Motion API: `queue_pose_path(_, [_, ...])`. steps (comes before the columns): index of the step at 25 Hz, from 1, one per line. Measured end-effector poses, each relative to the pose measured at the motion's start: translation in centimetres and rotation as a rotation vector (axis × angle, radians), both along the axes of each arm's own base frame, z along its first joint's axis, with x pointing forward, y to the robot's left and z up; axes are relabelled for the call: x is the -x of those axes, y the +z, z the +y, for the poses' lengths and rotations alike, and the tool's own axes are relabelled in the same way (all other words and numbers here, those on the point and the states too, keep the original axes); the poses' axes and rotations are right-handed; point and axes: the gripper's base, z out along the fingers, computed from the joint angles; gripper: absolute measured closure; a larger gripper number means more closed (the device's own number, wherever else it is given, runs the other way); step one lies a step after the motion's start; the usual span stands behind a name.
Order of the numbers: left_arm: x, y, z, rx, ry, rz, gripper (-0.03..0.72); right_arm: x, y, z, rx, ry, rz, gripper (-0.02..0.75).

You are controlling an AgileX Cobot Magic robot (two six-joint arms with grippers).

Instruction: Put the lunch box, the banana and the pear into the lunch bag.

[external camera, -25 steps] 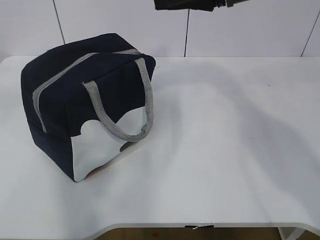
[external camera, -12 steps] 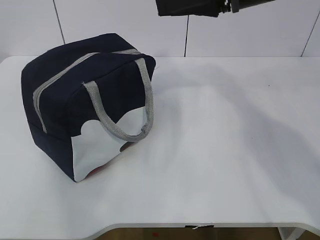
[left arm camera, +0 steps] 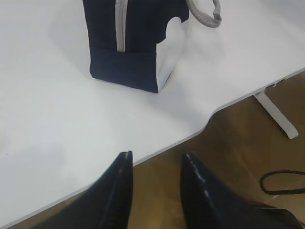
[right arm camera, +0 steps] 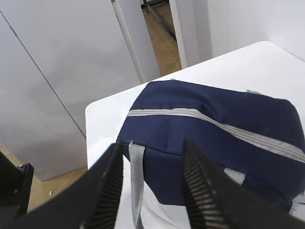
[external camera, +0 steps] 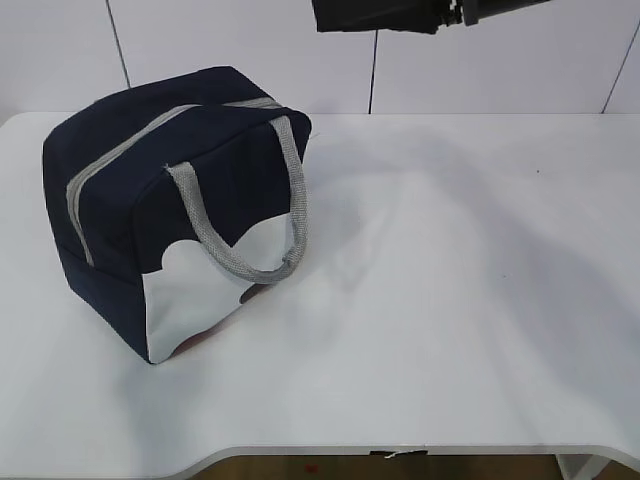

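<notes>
The navy lunch bag (external camera: 150,190) stands on the white table (external camera: 450,300) at the left, its grey zipper (external camera: 120,150) closed along the top and a grey handle (external camera: 295,190) hanging over the white lower panel. The lunch box, banana and pear are out of view. My left gripper (left arm camera: 157,155) is open and empty over the table's front edge, with the lunch bag (left arm camera: 133,47) well ahead of it. My right gripper (right arm camera: 155,143) is open and empty, high above the lunch bag (right arm camera: 214,124). In the exterior view only a dark arm part (external camera: 380,12) shows at the top.
The table's curved front edge (left arm camera: 190,136) runs just ahead of the left fingers, with wooden floor, a white table leg (left arm camera: 276,114) and a black cable (left arm camera: 281,183) below. White wall panels (external camera: 250,40) stand behind the table.
The dark arm part at the top of the exterior view has shifted slightly to the right. The lunch bag has not moved.
</notes>
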Motion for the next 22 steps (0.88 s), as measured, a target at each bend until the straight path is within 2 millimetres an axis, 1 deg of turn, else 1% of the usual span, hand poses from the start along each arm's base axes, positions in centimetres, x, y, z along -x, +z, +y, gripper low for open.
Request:
queue_pose_path(3, [0.4, -1.6, 0.3, -0.007, 0.012, -0.051, 0.433, 0.0, 0.0, 0.0, 0.0, 0.0, 0.0, 0.405])
queue_pose_path(7, [0.8, -2.9, 0.7, -0.019, 0.033, -0.107, 0.433, 0.0, 0.0, 0.0, 0.0, 0.0, 0.0, 0.404])
queue_pose_path(10, [1.0, -3.5, 0.7, -0.02, 0.034, -0.111, 0.433, 0.0, 0.0, 0.0, 0.0, 0.0, 0.0, 0.404])
queue_pose_path(15, [0.3, -5.3, 0.6, -0.031, 0.033, -0.06, 0.433, 0.0, 0.0, 0.0, 0.0, 0.0, 0.0, 0.405])
queue_pose_path(19, [0.3, -5.5, 0.6, -0.031, 0.041, -0.069, 0.433, 0.0, 0.1, 0.0, -0.001, -0.001, 0.0, 0.405])
queue_pose_path(22, [0.2, -5.5, 0.9, -0.028, 0.082, -0.068, 0.433, 0.0, 0.1, 0.0, -0.001, -0.001, 0.002, 0.404])
